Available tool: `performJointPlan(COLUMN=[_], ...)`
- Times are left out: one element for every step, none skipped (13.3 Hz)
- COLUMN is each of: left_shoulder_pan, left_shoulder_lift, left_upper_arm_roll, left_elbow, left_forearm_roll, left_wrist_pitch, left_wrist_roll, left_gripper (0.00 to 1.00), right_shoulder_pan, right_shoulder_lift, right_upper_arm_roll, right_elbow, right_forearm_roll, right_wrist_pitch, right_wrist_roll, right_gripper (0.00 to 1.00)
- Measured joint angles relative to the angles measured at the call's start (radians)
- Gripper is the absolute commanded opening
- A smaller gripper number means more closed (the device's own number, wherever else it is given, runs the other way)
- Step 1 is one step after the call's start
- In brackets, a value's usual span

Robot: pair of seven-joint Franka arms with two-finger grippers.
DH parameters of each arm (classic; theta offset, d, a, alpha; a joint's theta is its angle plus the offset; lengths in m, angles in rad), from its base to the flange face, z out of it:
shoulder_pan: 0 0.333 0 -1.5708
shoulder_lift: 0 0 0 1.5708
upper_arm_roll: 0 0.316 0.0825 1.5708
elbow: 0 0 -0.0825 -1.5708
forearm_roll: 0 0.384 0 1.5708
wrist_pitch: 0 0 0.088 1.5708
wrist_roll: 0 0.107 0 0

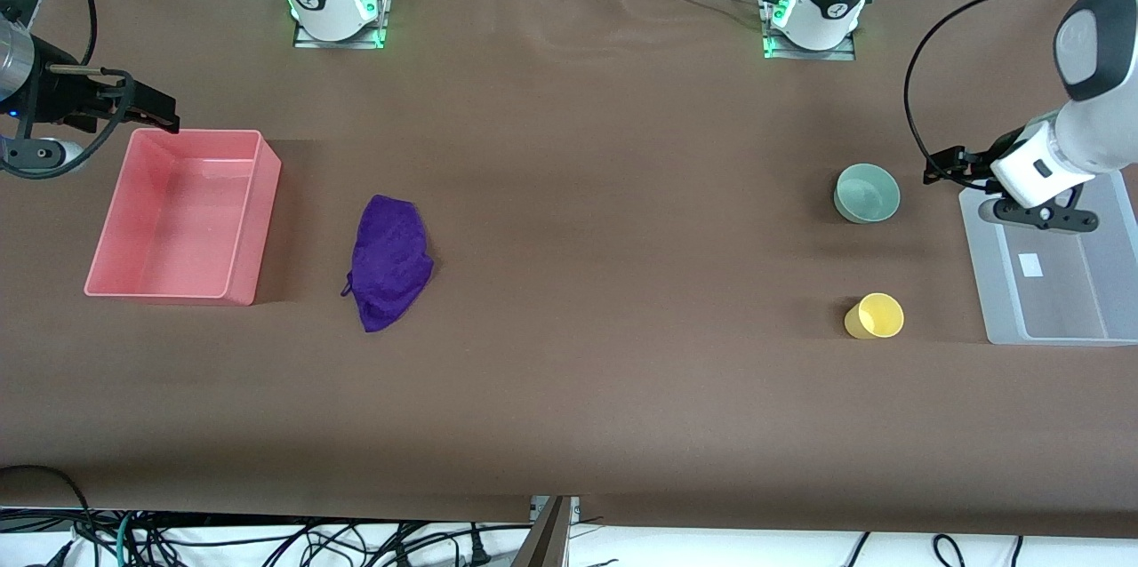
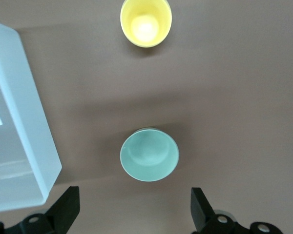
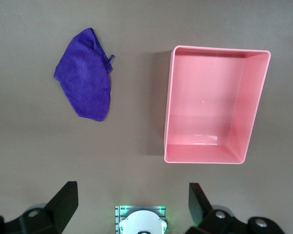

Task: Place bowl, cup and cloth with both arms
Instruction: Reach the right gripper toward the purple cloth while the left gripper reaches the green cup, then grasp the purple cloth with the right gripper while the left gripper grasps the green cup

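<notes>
Yellow cup [image 1: 874,316] stands nearest the camera edge of the table [image 1: 587,300], mint-green bowl [image 1: 867,193] just beside the released left pincer [image 2: 134,209]. Released right pincer [image 3: 132,207] hangs above the pink bin [image 1: 116,220] corner; purple cloth [image 1: 389,262] lies beside the bin.

The table [image 1: 569,300] was covered in plain brown. The bowl [image 1: 867,193] was pale mint green, smooth and unpatterned, and the cup [image 1: 874,316] a plain yellow. The cloth [image 1: 388,261] was deep purple with a fuzzy nap. A bin [image 1: 242,220] was solid salmon pink. A tray [image 1: 1000,283] was frosted translucent white, with a small white label inside. Both arms were white with dark joints and black cables.
</notes>
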Motion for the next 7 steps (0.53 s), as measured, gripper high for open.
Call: performJointPlan(left_shoulder_pan=[0.009,0.013,0.014,0.015,0.017,0.02,0.026], left_shoulder_lift=[0.002,0.003,0.004,0.006,0.01,0.022,0.045], left_upper_arm_roll=[0.0,0.0,0.0,0.0,0.0,0.0,0.0], left_elbow=[-0.055,-0.109,-0.162,-0.211,-0.257,-0.289,-0.308], left_forearm_roll=[0.0,0.0,0.001,0.004,0.013,0.031,0.044], left_wrist_pitch=[0.048,0.098,0.156,0.228,0.305,0.369,0.425], left_wrist_roll=[0.063,0.123,0.192,0.281,0.379,0.464,0.548], left_gripper=[0.98,0.99,0.99,0.99,0.99,0.99,0.99], right_shoulder_pan=[0.0,0.0,0.0,-0.001,-0.001,0.0,0.006], right_shoulder_lift=[0.0,0.002,0.01,0.026,0.052,0.087,0.134], right_upper_arm_roll=[0.0,0.0,-0.001,-0.001,-0.002,-0.001,0.0], right_elbow=[0.0,0.0,-0.001,-0.002,-0.004,-0.008,-0.013], right_forearm_roll=[0.0,0.0,0.0,0.0,0.001,0.002,0.007], right_wrist_pitch=[0.003,0.009,0.015,0.018,0.022,0.03,0.045], right_wrist_roll=[0.0,0.0,0.0,0.0,0.0,0.001,0.001], right_gripper=[1.0,1.0,1.0,1.0,1.0,1.0,1.0])
